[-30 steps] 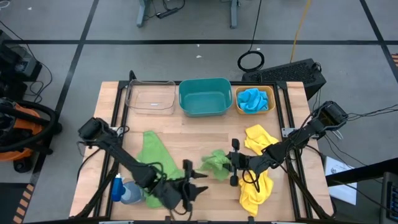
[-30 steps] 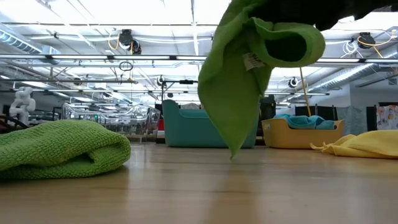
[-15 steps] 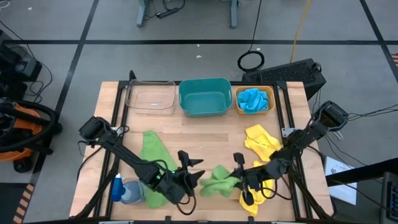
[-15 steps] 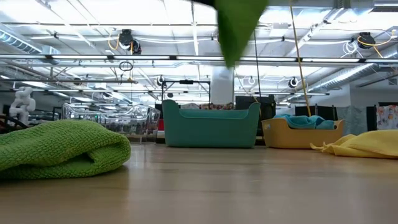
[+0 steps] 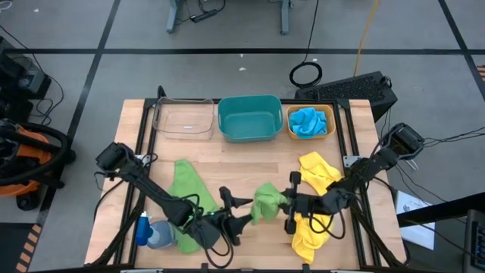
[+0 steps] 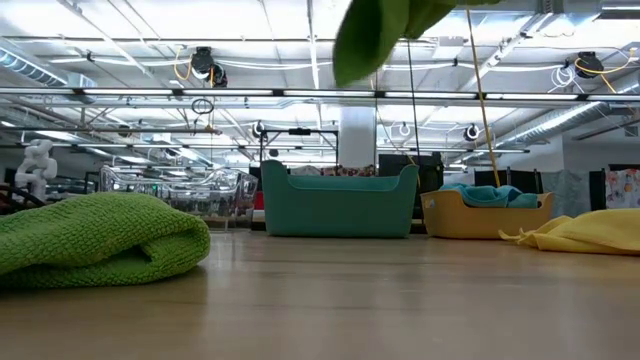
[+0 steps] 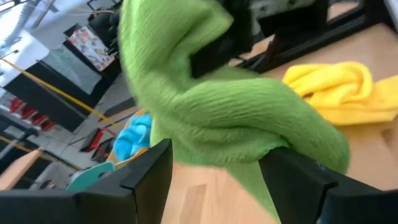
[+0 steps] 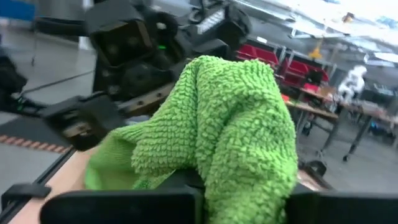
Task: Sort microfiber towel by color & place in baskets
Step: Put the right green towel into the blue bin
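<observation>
A green microfiber towel (image 5: pixel 266 203) hangs in the air between my two grippers and shows at the top of the low view (image 6: pixel 378 28). My right gripper (image 5: pixel 287 205) is shut on it from the table's right. My left gripper (image 5: pixel 245 213) is open, and its fingers stand on either side of the towel's free end (image 7: pixel 249 134). A second green towel (image 5: pixel 186 189) lies flat on the table at the left. The clear basket (image 5: pixel 183 118), teal basket (image 5: pixel 248 117) and orange basket (image 5: pixel 326 115) line the far edge. A blue towel (image 5: pixel 307 121) lies in the orange one. My right gripper pinches a bunched part of the green towel (image 8: pixel 239 168) between its two fingers, which lie level and come from the table's right. The towel is lifted clear of the table and bulges out beyond the fingers toward my left gripper. Whether my left gripper touches the towel I cannot tell.
Yellow towels lie at the right, one (image 5: pixel 317 170) behind my right arm and one (image 5: pixel 311 233) under it near the front edge. A blue and grey object (image 5: pixel 151 232) lies at the front left. Bare wood stretches between the baskets and the towels.
My right gripper has raised the green towel, whose tip hung close to the table and now hangs high above it. It swung toward the near edge and back. My left gripper has gone from the near edge toward the towel and turned to face it.
</observation>
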Controlling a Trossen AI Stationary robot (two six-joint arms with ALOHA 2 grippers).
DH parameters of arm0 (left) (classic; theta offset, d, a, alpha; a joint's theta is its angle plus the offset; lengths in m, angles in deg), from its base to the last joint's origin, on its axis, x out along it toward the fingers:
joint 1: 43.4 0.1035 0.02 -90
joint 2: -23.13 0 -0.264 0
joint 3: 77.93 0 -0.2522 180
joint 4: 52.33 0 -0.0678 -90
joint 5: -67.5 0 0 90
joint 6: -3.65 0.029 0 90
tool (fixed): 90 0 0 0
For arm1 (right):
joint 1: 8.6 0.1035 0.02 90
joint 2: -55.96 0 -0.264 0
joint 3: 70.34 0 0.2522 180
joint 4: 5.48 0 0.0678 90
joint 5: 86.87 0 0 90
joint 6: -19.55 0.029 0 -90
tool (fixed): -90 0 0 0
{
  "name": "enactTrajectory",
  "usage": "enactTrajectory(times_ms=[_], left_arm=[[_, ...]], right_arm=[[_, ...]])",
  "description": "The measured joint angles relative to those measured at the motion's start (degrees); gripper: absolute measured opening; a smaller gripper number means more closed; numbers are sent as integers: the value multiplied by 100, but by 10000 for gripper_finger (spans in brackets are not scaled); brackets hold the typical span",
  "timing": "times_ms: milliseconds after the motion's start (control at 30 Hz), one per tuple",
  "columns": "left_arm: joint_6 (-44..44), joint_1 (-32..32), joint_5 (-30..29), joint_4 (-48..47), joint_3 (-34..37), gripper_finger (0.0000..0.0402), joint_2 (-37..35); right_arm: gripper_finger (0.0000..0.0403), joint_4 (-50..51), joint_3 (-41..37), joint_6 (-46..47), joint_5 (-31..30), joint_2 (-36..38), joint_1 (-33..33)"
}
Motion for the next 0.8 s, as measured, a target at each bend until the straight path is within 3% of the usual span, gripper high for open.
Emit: enactTrajectory(times_ms=[100,267,433,633,800], left_arm=[[24,88,153,234,0,240,-1],[-39,274,-124,833,0,240,-6],[-314,423,-232,792,0,240,-6],[-504,537,-16,786,0,240,-6],[-642,643,129,750,0,240,-6]], right_arm=[[36,7,0,379,5,-1,-160],[38,7,0,694,3,3,-299],[55,-11,0,1362,26,3,-303],[147,-33,0,1858,912,3,-344],[234,-27,0,1843,1153,3,-384]])
